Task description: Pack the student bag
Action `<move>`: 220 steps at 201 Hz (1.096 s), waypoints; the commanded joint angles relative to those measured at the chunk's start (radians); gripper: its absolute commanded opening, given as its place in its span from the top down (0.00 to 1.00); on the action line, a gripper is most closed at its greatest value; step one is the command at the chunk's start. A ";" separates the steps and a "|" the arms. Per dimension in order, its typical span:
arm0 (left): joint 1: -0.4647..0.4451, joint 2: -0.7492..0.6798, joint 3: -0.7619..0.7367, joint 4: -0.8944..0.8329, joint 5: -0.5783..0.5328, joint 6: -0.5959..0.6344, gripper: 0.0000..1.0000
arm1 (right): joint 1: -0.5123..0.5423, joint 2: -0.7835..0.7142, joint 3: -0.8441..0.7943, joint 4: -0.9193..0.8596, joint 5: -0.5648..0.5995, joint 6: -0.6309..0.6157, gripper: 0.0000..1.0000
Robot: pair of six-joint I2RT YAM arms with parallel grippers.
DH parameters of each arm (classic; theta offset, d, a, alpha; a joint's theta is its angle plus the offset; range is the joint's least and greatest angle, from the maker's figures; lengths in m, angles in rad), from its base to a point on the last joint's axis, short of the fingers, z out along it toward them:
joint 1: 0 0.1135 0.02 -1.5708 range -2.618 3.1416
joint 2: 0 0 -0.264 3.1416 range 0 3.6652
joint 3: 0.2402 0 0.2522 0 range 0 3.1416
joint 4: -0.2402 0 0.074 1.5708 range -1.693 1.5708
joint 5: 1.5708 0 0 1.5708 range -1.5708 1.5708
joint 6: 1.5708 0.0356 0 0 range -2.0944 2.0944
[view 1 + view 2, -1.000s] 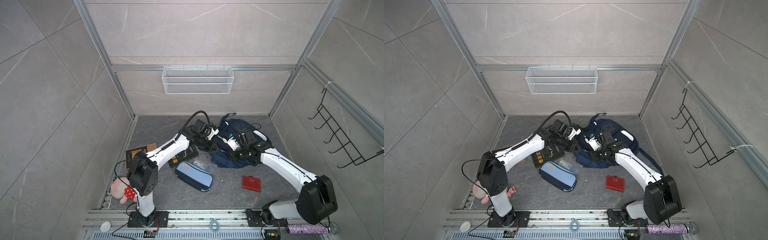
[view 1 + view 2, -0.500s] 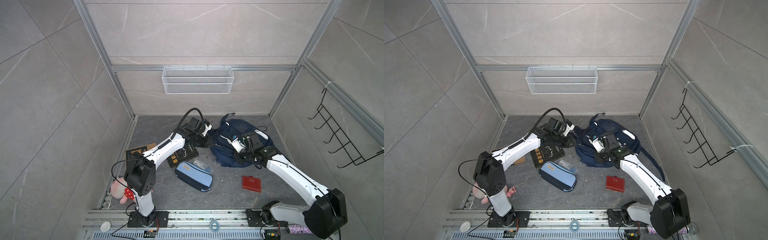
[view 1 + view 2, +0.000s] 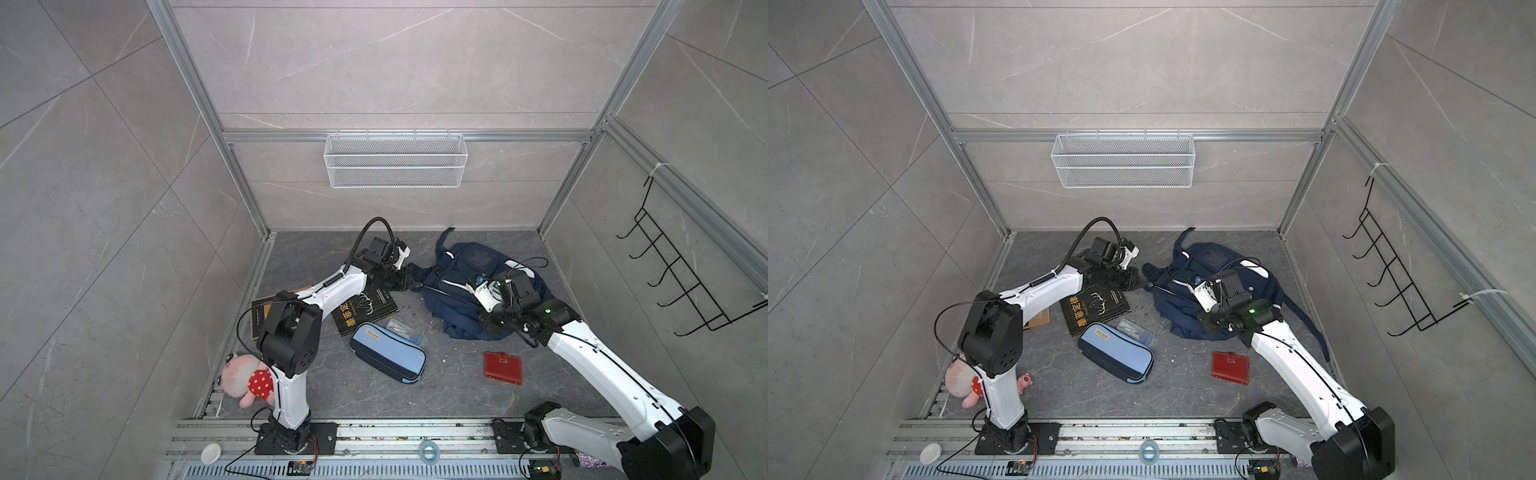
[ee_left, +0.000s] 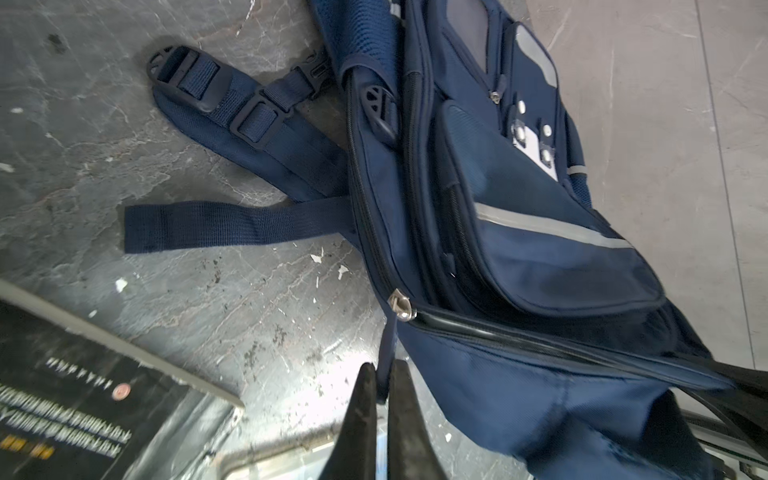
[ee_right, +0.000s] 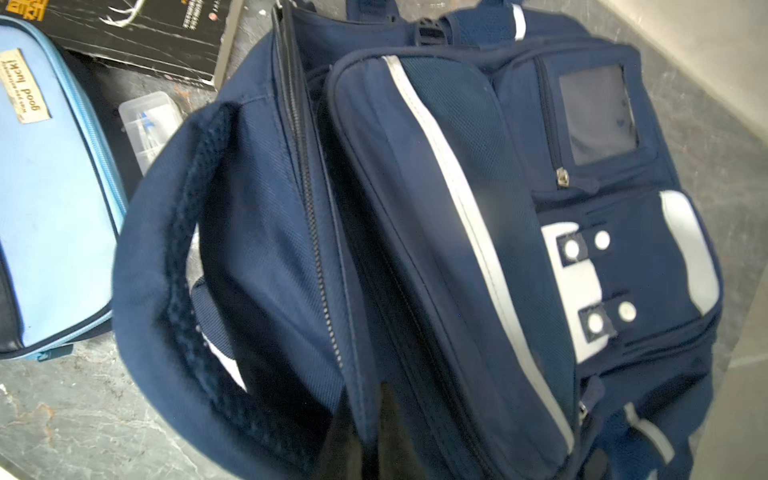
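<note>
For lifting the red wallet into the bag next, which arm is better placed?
Right, I think: the red wallet lies nearer the right gripper, while the left gripper is shut on the student bag's zip-pull strap.

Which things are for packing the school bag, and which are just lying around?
Probably for the job:
student bag, blue pencil case, black book, red wallet, clear box.

Probably just lying about:
plush toy, tape roll, white lid, wire basket.
</note>
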 commanded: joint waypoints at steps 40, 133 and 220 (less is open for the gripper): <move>-0.049 -0.094 0.005 0.004 0.011 0.018 1.00 | 0.022 0.051 0.118 -0.008 -0.110 0.158 0.27; -0.126 -0.144 0.022 0.052 0.073 -0.070 1.00 | 0.244 0.263 0.111 0.182 -0.076 0.395 0.21; -0.125 -0.166 -0.010 0.095 0.098 -0.078 1.00 | 0.203 0.299 0.007 0.250 -0.021 0.414 0.65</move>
